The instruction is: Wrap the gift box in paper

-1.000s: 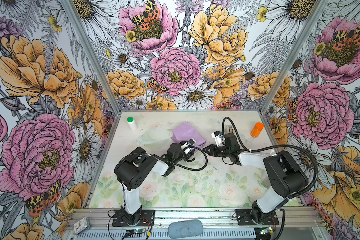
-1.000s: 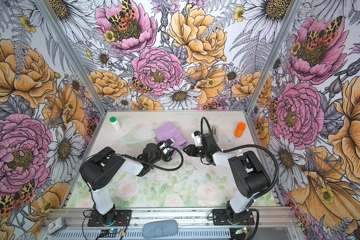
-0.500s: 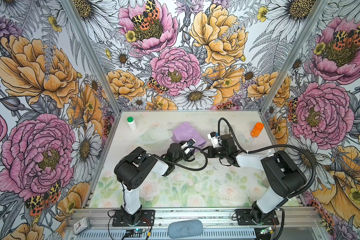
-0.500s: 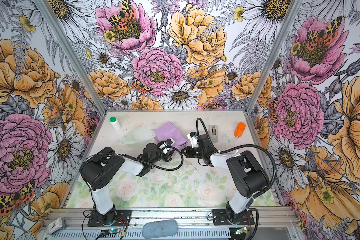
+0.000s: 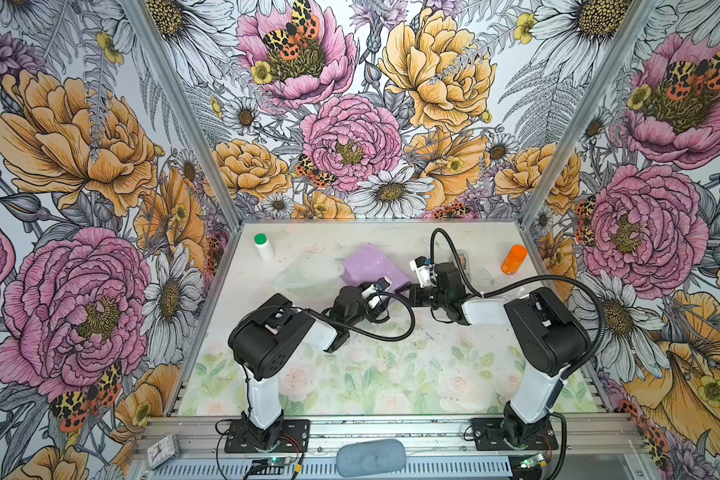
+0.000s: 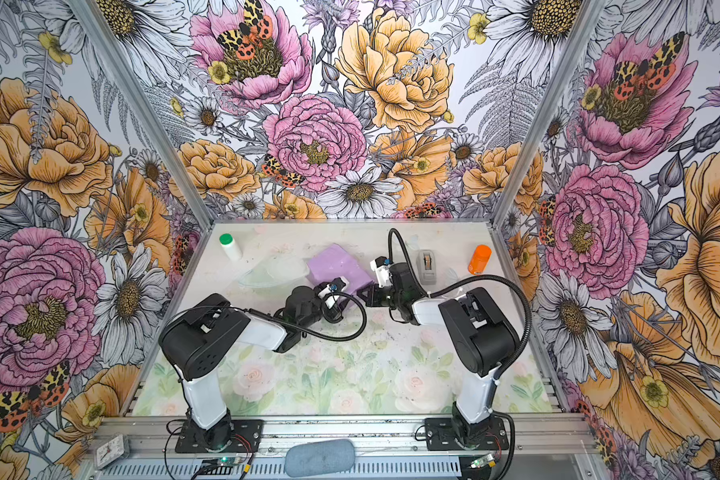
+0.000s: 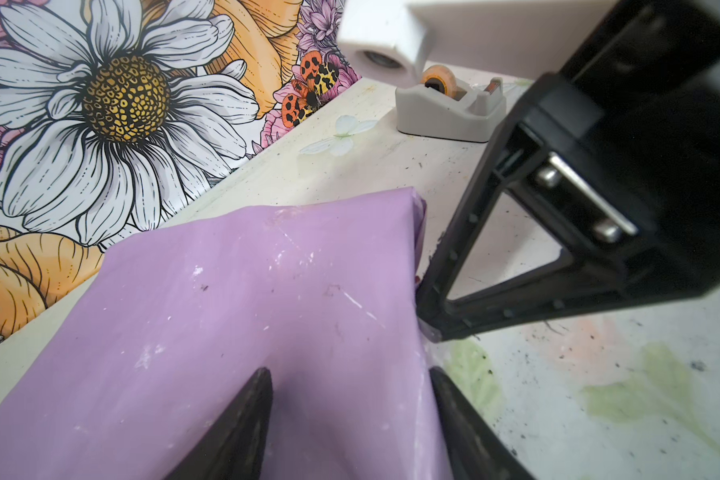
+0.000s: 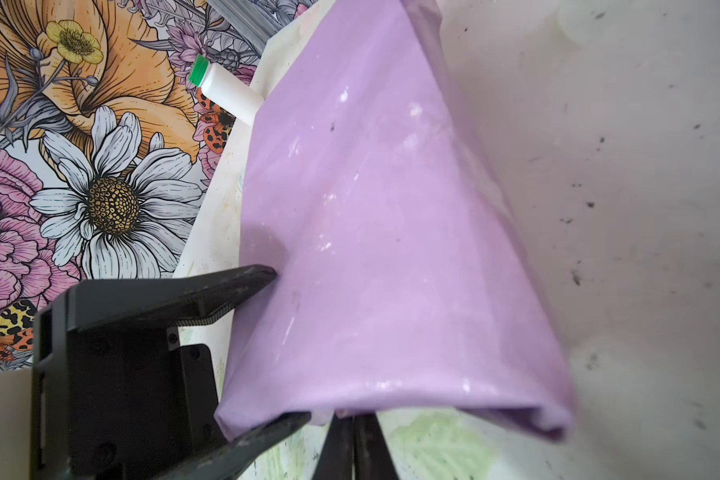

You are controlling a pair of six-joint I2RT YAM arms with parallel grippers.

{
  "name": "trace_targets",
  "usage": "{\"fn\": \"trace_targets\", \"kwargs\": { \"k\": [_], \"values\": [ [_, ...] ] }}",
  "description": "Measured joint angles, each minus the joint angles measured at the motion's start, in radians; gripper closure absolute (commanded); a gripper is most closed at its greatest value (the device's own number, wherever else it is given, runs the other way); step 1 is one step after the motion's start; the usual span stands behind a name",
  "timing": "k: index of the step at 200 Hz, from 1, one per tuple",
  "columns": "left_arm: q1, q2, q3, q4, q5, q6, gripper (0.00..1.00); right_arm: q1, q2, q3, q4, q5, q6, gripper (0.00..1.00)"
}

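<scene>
A table [image 5: 391,374] printed with faint roses and green leaves is sitting inside a booth whose walls [image 5: 350,124] are covered in large pink, orange and white flowers. The tabletop is looking scuffed and speckled with dark marks.

Toward the back, near the middle, the paper [image 5: 368,266] is lying folded over the gift box, hiding it completely and showing lilac.

The left gripper [image 7: 349,370] is reaching in from the front, its fingers spread around one corner of the parcel, both touching the paper. The right gripper [image 8: 352,419] is pointing at the parcel's neighbouring edge with its fingers pressed together; whether paper is pinched between them cannot be told.

A clear plastic tub [image 5: 308,274] is lying just beside the parcel on its left. A white bottle [image 5: 262,246] with a green cap is standing at the back left, an orange bottle [image 5: 514,259] at the back right. A grey tape dispenser [image 6: 427,262] is sitting just behind the right arm's wrist.
</scene>
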Motion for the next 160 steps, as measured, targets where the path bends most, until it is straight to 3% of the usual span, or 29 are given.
{"fn": "trace_targets", "kwargs": {
  "k": [44,160],
  "values": [
    [0.000,0.002,0.002,0.000,0.000,0.000,0.40,0.002,-0.029,-0.039,0.023,-0.005,0.006,0.88],
    [0.000,0.003,0.010,-0.008,0.000,0.000,0.41,0.035,-0.071,-0.080,0.038,-0.011,0.008,0.96]
  ]
}}
